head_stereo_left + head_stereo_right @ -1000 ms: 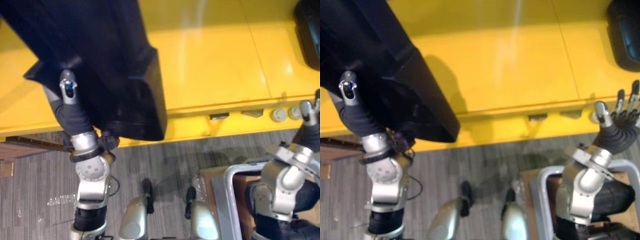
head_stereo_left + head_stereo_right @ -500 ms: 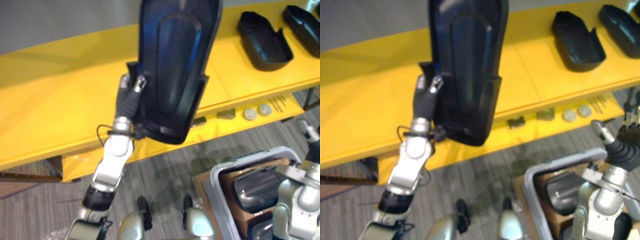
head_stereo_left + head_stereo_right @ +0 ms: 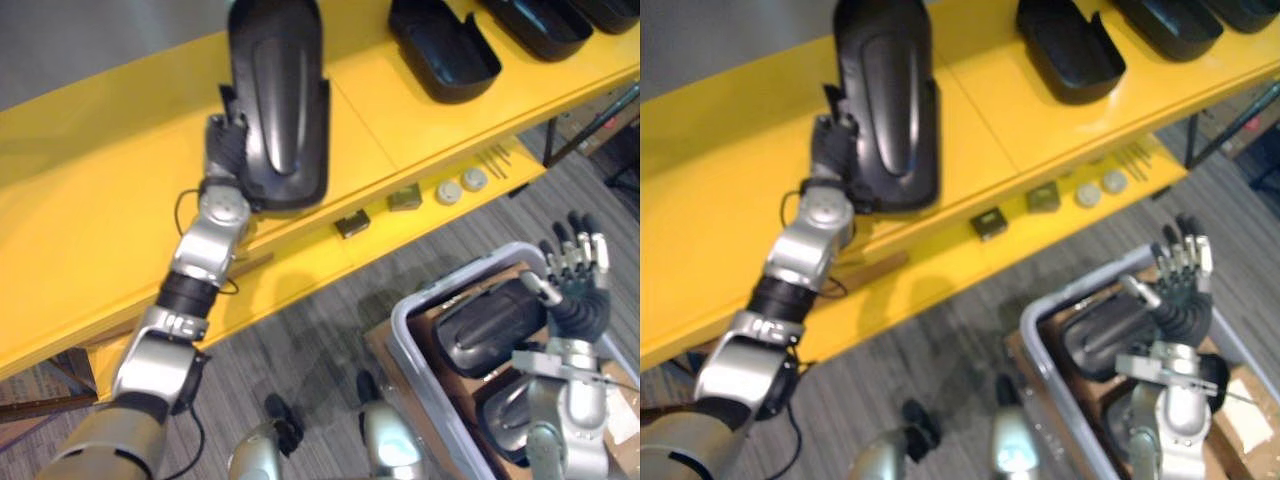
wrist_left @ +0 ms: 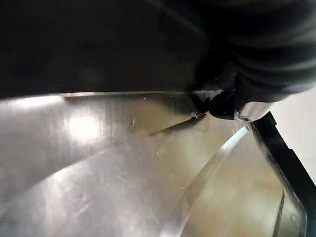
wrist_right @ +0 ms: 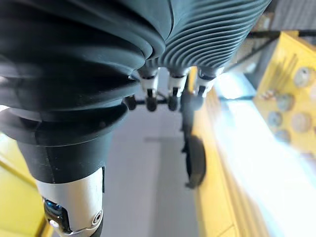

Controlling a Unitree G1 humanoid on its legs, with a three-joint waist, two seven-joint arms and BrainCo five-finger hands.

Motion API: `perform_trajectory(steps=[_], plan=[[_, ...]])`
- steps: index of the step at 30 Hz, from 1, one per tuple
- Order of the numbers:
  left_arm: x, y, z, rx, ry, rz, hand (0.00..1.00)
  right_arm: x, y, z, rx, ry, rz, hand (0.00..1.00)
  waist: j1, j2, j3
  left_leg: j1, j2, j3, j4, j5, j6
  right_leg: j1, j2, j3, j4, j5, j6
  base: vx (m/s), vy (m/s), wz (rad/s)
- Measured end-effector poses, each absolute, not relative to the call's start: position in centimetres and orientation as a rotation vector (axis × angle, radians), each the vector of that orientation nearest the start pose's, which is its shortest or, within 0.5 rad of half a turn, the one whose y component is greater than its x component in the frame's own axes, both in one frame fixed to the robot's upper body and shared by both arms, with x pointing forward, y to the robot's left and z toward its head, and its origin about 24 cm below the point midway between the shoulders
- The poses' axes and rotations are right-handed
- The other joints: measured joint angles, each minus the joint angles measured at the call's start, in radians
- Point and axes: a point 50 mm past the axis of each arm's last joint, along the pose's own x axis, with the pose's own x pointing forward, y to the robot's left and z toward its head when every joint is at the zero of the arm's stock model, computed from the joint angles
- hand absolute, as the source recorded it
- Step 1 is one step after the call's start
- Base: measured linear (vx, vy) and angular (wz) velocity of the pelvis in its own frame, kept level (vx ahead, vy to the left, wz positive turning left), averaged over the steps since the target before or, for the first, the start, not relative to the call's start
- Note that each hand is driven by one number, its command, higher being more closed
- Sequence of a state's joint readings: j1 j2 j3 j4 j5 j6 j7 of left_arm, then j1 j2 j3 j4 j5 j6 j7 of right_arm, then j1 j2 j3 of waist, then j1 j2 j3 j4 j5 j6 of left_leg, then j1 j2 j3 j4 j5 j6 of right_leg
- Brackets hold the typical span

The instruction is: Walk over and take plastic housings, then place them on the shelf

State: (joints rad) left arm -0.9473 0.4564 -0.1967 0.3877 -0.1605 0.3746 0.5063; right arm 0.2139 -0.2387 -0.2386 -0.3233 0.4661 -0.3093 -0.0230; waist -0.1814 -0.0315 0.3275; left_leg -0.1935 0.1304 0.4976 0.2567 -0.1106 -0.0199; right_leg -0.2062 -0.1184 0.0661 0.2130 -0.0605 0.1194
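Where left robot hand (image 3: 225, 150) grips, housing (image 3: 277, 100) is above shelf (image 3: 100, 200)

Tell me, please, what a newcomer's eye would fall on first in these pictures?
The long black plastic housing stands out most, held by its side in the left hand above the bright yellow shelf. Further right on the shelf lie more black housings. At lower right, the right hand, fingers straight, hangs over a grey bin with dark housings inside.
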Motion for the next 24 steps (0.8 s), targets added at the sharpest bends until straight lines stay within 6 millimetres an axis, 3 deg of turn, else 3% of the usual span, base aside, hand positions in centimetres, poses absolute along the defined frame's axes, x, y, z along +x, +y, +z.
perform_trajectory(steps=[6, 10, 22, 23, 24], plan=[[38.7, 22.2, 24.3, 0.338, -0.162, 0.577, 1.00, 19.6, -23.9, 11.4, 0.222, -0.475, -0.192, 0.00, -0.001, -0.029, 0.045, -0.036, 0.011, -0.022, 0.038, -0.008, 0.004, -0.012, 0.004, -0.010, 0.008, 0.000, -0.001, -0.02, 0.004, 0.06], [38.4, 23.5, 25.7, 0.297, -0.189, 0.609, 1.00, 20.2, -23.2, 11.5, 0.278, -0.477, -0.181, 0.00, 0.010, -0.046, 0.074, -0.082, 0.024, -0.036, 0.078, -0.009, 0.005, -0.050, 0.015, -0.013, 0.030, 0.000, -0.002, -0.05, -0.004, 0.08], [38.0, 22.5, 27.5, 0.266, -0.337, 0.648, 1.00, 21.8, -21.0, 11.1, 0.382, -0.440, -0.168, 0.00, 0.007, -0.044, 0.121, -0.124, 0.023, -0.060, 0.098, -0.004, 0.011, -0.093, 0.016, -0.026, 0.069, -0.007, -0.010, -0.01, -0.003, 0.03], [38.0, 22.5, 27.4, 0.265, -0.346, 0.652, 0.00, 21.9, -21.0, 11.1, 0.382, -0.439, -0.168, 0.00, 0.008, -0.044, 0.121, -0.125, 0.023, -0.060, 0.100, -0.004, 0.011, -0.094, 0.016, -0.026, 0.071, -0.007, -0.010, 0.00, 0.000, 0.00], [37.9, 22.5, 27.3, 0.276, -0.356, 0.664, 0.00, 21.9, -21.0, 11.1, 0.383, -0.440, -0.168, 0.00, 0.008, -0.044, 0.121, -0.125, 0.023, -0.060, 0.100, -0.004, 0.011, -0.094, 0.016, -0.026, 0.071, -0.007, -0.010, 0.00, 0.000, 0.00]])
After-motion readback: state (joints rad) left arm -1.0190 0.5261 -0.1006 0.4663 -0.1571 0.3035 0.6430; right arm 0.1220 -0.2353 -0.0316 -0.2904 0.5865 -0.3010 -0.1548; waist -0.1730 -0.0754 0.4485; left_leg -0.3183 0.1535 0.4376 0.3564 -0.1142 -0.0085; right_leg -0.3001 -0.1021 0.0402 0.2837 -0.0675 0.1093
